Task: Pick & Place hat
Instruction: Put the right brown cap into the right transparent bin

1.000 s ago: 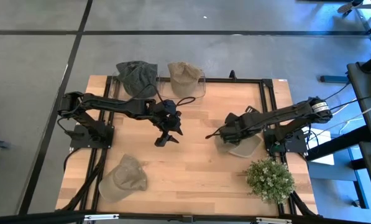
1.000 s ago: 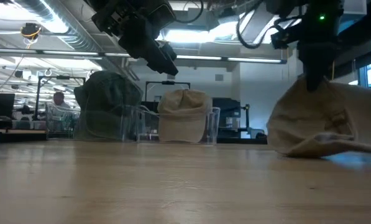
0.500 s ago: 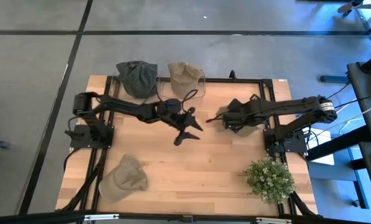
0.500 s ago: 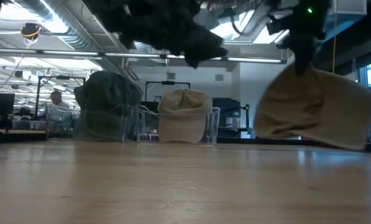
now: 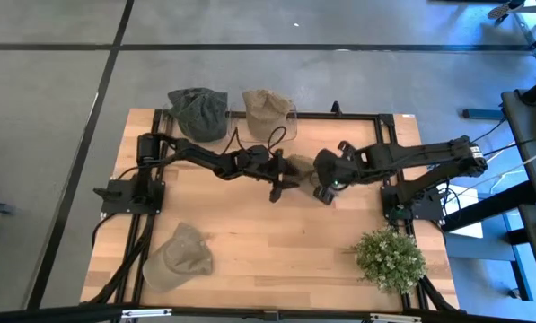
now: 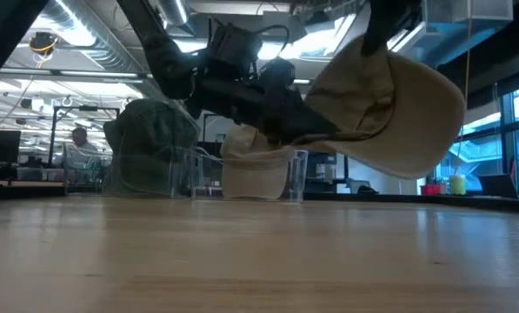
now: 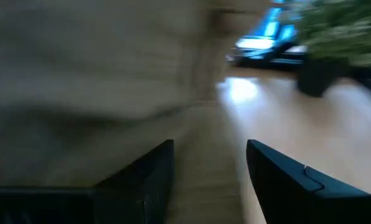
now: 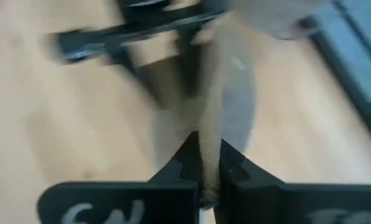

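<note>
Two claws meet mid-table: right claw (image 8: 209,163) pinches hat (image 6: 389,96); left claw (image 7: 210,165) wide, alongside.

Grey concrete floor (image 5: 52,90) surrounds the table; ceiling lights (image 6: 85,35) overhead.

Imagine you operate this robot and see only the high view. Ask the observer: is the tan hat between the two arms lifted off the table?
Observer: Yes. In the low view the tan hat hangs clear above the table.
Operator: Which arm holds it?
Observer: The right gripper. Its wrist view shows the jaws shut on an edge of the hat.
Operator: And the left arm?
Observer: The left gripper has its jaws open, with the hat's fabric close in front of them.
</note>
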